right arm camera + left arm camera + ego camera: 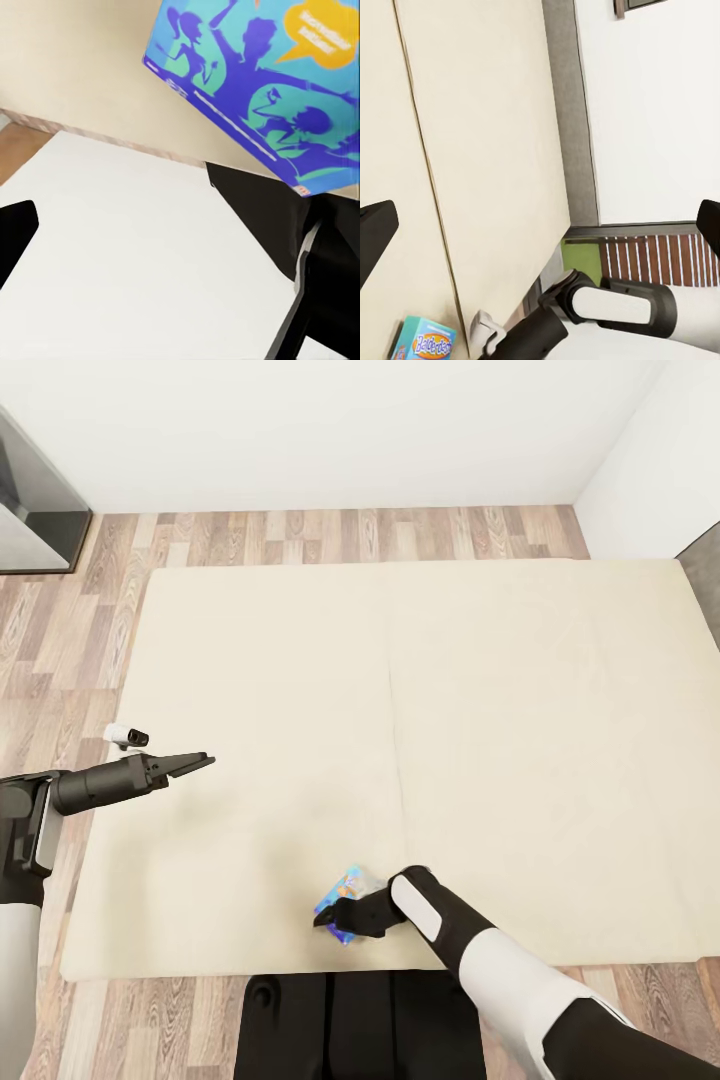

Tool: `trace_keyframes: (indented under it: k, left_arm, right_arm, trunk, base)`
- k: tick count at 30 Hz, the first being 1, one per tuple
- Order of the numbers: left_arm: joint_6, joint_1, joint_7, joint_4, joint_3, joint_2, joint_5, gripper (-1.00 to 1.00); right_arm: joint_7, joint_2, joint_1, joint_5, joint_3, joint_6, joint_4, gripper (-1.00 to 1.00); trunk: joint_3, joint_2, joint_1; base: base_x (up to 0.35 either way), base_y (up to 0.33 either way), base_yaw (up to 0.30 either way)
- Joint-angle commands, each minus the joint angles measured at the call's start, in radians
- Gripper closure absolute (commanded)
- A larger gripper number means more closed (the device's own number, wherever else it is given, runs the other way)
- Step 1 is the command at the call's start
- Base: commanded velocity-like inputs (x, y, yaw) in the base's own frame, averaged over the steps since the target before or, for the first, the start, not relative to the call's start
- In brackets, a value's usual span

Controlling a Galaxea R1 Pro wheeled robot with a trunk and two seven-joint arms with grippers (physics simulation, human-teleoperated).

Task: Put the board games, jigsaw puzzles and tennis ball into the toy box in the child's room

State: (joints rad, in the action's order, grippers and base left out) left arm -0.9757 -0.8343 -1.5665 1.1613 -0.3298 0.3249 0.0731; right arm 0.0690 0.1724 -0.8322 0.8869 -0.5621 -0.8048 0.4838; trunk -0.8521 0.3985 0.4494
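A blue board game [343,900] rests, not held, by the open right gripper [335,920] at the bed [400,690] edge; the left gripper [195,763], fingers wide open, is carried empty. No toy box is seen, so delivery is judged outstanding.

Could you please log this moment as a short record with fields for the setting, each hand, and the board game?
setting: beige bed on a wood plank floor, white walls
left hand: over the bed's edge, holding nothing, jaws look wide open
right hand: low over the near edge of the bed, at the game
board game: bright blue box with orange print, tilted; not held
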Motion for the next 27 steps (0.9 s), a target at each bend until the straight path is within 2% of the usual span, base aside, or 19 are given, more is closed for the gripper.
trace_keyframes:
  k: [1, 5, 12, 21, 27]
  left_arm:
    - [-0.011, 0.0, -0.004, 0.0, 0.0, 0.0, -0.001, -1.0]
    - [-0.011, 0.0, -0.004, 0.0, -0.002, 0.0, -0.001, -1.0]
    - [-0.011, 0.0, -0.004, 0.0, -0.004, 0.0, -0.001, -1.0]
    - [-0.011, 0.0, -0.004, 0.0, -0.005, 0.0, -0.001, -1.0]
    - [-0.011, 0.0, -0.004, 0.0, -0.005, 0.0, -0.001, -1.0]
  right_arm:
    - [0.006, -0.005, -0.001, -0.007, -0.001, -0.003, -0.001, -1.0]
    - [0.005, -0.015, -0.001, -0.006, 0.004, -0.004, -0.002, -1.0]
    - [0.0, -0.034, -0.002, -0.007, 0.055, -0.005, -0.002, -1.0]
    - [-0.031, -0.062, -0.006, -0.008, 0.072, -0.004, 0.0, -1.0]
    - [-0.038, -0.067, -0.008, -0.012, 0.075, 0.002, 0.006, -1.0]
  trunk:
    - [-0.001, 0.002, 0.001]
    - [-0.001, 0.002, 0.001]
    - [-0.001, 0.002, 0.001]
    - [-0.001, 0.002, 0.001]
    - [-0.001, 0.002, 0.001]
  base:
    - [0.0, 0.0, 0.0]
    - [0.0, 0.0, 0.0]
    - [0.0, 0.0, 0.0]
    - [0.0, 0.0, 0.0]
    - [0.0, 0.0, 0.0]
